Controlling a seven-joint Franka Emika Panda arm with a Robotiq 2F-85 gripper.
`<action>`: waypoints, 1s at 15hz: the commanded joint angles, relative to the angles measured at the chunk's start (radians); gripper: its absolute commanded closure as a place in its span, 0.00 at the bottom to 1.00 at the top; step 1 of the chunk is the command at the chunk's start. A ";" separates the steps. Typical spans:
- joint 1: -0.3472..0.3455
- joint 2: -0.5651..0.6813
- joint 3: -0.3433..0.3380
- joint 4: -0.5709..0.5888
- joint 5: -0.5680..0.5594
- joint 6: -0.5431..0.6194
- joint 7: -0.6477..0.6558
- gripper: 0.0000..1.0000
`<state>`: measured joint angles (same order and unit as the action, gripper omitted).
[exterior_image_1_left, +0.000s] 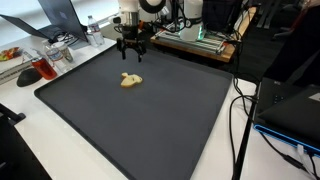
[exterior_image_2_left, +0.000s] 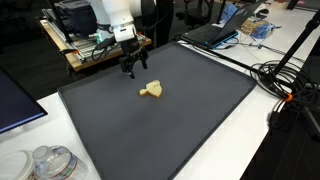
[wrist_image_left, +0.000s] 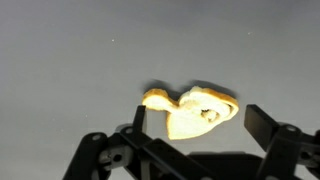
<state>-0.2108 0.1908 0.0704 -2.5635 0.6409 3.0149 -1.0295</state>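
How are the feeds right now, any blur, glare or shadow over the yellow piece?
Wrist view: soft focus, the yellow piece slightly blurred with overbright edges, the fingers dark silhouettes. In both exterior views: even light, no glare on the black mat, the piece small but distinct.

Bread (wrist_image_left: 190, 110) reads pale yellow to me, with a darker tan-orange rim and no print. Mat (exterior_image_1_left: 160, 125) is flat dark grey, no pattern. My gripper (exterior_image_1_left: 132, 57) is black, and the arm (exterior_image_2_left: 115, 15) is white. Tabletop (exterior_image_1_left: 40, 150) around the mat is white. Cables (exterior_image_2_left: 262, 72) are black. Small red thing (exterior_image_1_left: 45, 70) by the mat's corner, too small to name.
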 joint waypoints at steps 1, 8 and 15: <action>0.065 -0.035 -0.005 -0.061 -0.001 0.049 0.133 0.00; 0.184 -0.002 -0.044 -0.050 -0.095 0.028 0.298 0.00; 0.385 0.043 -0.260 -0.029 -0.286 0.050 0.584 0.00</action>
<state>0.0227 0.1977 -0.0310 -2.6110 0.4852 3.0501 -0.6430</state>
